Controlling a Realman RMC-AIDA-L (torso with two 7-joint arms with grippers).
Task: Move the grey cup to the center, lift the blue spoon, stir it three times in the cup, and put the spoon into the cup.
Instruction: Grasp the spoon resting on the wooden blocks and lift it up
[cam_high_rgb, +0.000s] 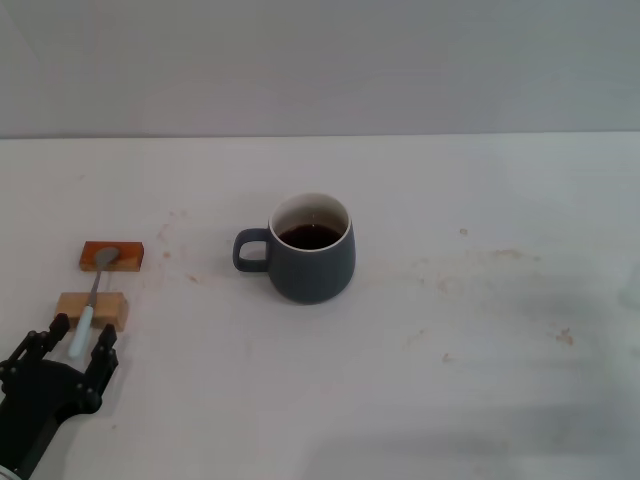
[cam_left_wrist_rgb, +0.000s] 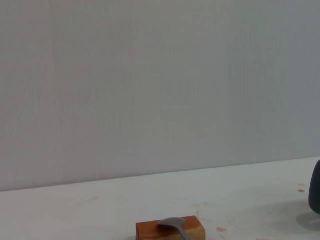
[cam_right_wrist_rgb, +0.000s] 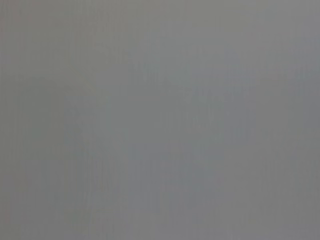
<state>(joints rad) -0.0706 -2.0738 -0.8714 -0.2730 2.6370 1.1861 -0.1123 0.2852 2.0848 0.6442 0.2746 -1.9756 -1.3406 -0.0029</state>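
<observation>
Near the table centre, the rounded slate-grey ceramic cup (cam_high_rgb: 312, 262) is seen, dark liquid inside, handle at 9 o'clock. At 9 o'clock from it, the slim pale-blue-handled metal spoon (cam_high_rgb: 91, 300) is laid across an orange-brown block (cam_high_rgb: 112, 256) and a tan wooden block (cam_high_rgb: 92, 310). The left gripper (cam_high_rgb: 78, 342) is spread wide around the handle end; it should be closed squarely on the handle. The right gripper is not seen.

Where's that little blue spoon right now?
In the head view, the blue spoon lies at the table's left, bridging the orange-brown block and the tan block, its handle end between the left gripper's open fingers, left of the grey cup.
</observation>
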